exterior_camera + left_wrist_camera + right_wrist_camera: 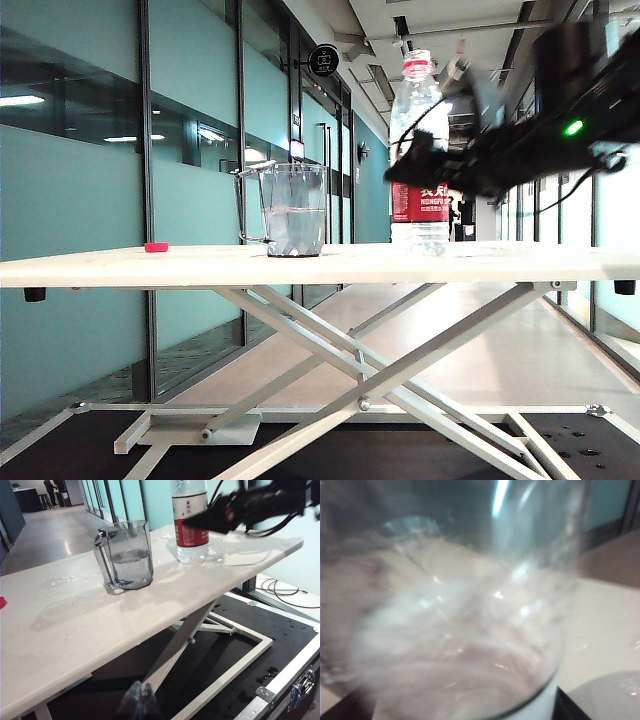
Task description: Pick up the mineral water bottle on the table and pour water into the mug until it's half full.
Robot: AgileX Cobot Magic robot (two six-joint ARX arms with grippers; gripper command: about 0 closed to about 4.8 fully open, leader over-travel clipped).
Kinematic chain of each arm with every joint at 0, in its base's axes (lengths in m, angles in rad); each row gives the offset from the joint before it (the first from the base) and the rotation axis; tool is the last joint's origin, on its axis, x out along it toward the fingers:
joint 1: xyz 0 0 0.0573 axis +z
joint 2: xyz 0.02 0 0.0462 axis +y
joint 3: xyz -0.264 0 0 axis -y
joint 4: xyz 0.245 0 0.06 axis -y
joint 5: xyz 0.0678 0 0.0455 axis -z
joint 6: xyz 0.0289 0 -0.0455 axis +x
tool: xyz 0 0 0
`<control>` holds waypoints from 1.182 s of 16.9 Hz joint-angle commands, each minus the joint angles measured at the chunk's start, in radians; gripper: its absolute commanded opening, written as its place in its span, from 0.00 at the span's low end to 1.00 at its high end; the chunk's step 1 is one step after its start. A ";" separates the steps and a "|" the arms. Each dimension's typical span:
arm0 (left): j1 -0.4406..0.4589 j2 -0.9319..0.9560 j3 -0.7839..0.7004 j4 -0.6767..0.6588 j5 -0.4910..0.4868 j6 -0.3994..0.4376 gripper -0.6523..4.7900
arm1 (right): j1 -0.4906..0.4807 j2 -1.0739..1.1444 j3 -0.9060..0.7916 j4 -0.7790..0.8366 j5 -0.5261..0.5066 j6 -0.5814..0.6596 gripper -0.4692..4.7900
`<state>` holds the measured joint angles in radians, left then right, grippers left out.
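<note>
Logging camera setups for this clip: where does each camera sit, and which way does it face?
Exterior: about tabletop height, side-on to the table; shows mug, mineral water bottle and the right gripper at the bottle.
Left wrist: raised off the table's end, looking down; blurred left gripper at the frame edge.
Right wrist: pressed up against the blurred bottle; dark gripper fingers at the bottom.
Shared: all three show the bottle.

Bottle stands right of mug on table; right gripper at the bottle; left gripper apart, above table height.
</note>
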<state>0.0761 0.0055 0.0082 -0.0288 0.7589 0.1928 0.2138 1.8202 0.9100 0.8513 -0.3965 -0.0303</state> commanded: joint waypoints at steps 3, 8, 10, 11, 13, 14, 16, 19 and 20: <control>0.000 0.001 0.002 0.000 0.005 0.006 0.11 | -0.024 -0.195 -0.167 0.006 -0.002 0.006 1.00; 0.001 0.001 0.002 0.001 -0.042 -0.002 0.11 | -0.024 -0.735 -0.489 -0.237 0.009 0.018 0.28; 0.001 0.002 0.002 0.000 -0.068 -0.101 0.11 | -0.024 -0.988 -0.583 -0.428 0.018 0.048 0.17; 0.001 0.002 0.002 0.000 -0.071 -0.139 0.11 | -0.024 -1.099 -0.613 -0.534 0.034 0.049 0.12; 0.001 0.002 0.002 0.000 -0.086 -0.139 0.11 | -0.024 -1.341 -0.677 -0.724 0.081 0.049 0.10; 0.001 0.002 0.002 0.000 -0.086 -0.141 0.11 | -0.024 -1.463 -0.716 -0.780 0.114 0.050 0.10; 0.000 0.002 0.002 -0.003 -0.086 -0.140 0.11 | -0.024 -1.657 -0.765 -0.877 0.163 0.052 0.10; 0.001 0.004 0.002 -0.001 -0.184 -0.134 0.11 | -0.032 -1.820 -0.800 -1.007 0.228 0.056 0.08; 0.001 -0.003 0.002 -0.014 -0.243 -0.119 0.11 | -0.031 -1.800 -0.812 -1.002 0.246 0.056 0.08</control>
<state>0.0753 0.0071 0.0090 -0.0391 0.5861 0.0555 0.1829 0.0101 0.1047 -0.1474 -0.1719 0.0227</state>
